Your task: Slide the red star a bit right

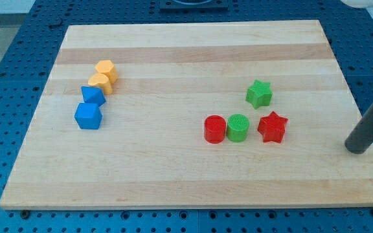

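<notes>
The red star [272,127] lies on the wooden board [193,175] at the view's right of centre. A green cylinder [237,127] sits just left of it, and a red cylinder [214,129] left of that. A green star [259,94] lies above the red star. My tip [354,149] is at the board's right edge, well to the right of the red star and slightly lower, touching no block.
At the view's left, a yellow hexagon block [105,68], a yellow rounded block [100,83], a blue block of unclear shape [92,96] and a blue cube [88,116] form a slanted column. Blue perforated table [5,77] surrounds the board.
</notes>
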Controlling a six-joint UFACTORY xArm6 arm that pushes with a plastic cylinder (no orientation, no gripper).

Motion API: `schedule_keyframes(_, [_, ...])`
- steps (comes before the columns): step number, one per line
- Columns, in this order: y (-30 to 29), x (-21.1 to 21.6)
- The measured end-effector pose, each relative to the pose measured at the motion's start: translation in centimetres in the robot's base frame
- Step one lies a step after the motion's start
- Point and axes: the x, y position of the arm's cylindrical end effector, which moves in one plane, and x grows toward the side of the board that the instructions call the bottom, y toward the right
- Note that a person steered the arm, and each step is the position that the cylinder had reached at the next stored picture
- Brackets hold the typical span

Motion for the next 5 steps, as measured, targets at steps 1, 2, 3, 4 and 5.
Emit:
schedule_keyframes(1, [-0.2, 0.2])
schedule_keyframes(2, [-1.0, 0.4])
schedule_keyframes(3, [-2.7, 0.4])
schedule_keyframes(4, [-4.8, 0.2])
schedule_keyframes(5, [-6.5, -0.7])
